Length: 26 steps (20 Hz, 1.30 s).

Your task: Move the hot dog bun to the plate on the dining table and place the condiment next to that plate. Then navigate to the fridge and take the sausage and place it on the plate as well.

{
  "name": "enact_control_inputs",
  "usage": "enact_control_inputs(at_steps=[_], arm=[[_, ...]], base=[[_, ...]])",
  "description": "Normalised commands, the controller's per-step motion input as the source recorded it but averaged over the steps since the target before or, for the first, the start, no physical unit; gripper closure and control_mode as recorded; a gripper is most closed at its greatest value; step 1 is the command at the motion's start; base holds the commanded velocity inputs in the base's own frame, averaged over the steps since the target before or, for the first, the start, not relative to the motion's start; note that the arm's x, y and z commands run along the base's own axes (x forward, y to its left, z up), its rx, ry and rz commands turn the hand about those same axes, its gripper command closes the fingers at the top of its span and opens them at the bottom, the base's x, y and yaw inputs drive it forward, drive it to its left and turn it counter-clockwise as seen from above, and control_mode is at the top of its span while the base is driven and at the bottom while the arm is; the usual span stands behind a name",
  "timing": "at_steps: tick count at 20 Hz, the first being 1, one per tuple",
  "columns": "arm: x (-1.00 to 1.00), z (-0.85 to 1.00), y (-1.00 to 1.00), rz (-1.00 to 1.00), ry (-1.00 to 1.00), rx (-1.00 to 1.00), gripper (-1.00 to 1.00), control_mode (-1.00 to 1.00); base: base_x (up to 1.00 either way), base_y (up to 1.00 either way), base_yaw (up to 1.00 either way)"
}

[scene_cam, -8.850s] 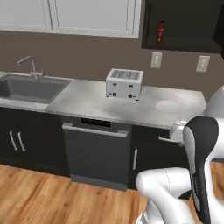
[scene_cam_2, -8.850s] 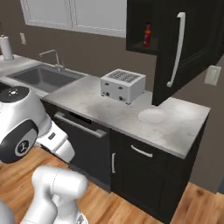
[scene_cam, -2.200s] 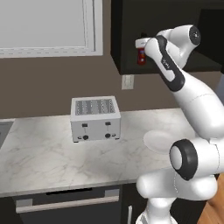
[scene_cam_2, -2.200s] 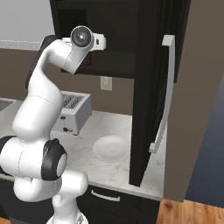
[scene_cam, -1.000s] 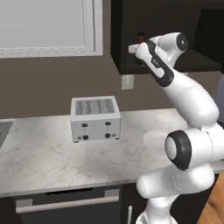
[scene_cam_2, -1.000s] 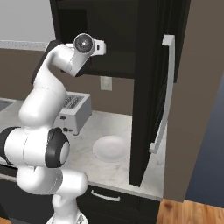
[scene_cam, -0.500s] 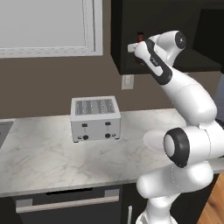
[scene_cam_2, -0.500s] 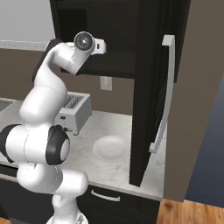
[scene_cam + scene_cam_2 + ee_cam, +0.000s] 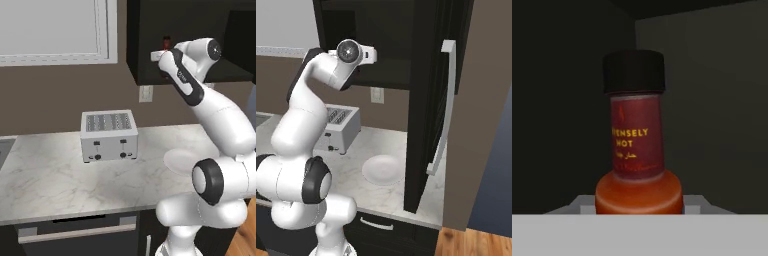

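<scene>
Red bottle: condiment bottle [image 9: 636, 140] with black cap, upright at centre of the hand view, inside a dark cabinet [image 9: 145, 45].
Hand: raised into the cabinet at upper centre of the left base view [image 9: 161, 54]; finger spacing cannot be told.
Worktop: marble [image 9: 55, 180], carrying a toaster [image 9: 108, 135] and white plate [image 9: 383, 169].

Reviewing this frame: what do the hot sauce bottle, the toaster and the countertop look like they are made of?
Hot sauce bottle: likely glass or clear plastic, red sauce showing through, with a matte black cap that looks plastic. Toaster: brushed metal by its pale grey sheen, dark knobs. Countertop: polished marble or similar stone, grey veining on white.
</scene>
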Motion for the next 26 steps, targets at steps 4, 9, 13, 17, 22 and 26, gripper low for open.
enact_control_inputs(at_steps=[4,9,13,17,22,26], arm=[[-1.00,-0.03,0.00,-0.17,-0.14,0.03,1.00,-1.00],[-1.00,0.08,-0.01,-0.17,-0.08,0.06,1.00,-1.00],[-1.00,0.29,-0.03,-0.18,0.00,0.08,1.00,-1.00],[-1.00,0.33,-0.09,-0.16,0.00,0.07,1.00,-1.00],[-1.00,0.14,-0.14,-0.12,-0.01,0.05,1.00,-1.00],[-1.00,0.03,-0.15,-0.02,0.00,0.02,1.00,-1.00]], base=[[0.00,0.00,0.00],[0.00,0.00,0.00],[0.00,0.00,0.00],[0.00,0.00,0.00],[0.00,0.00,0.00],[0.00,0.00,0.00]])
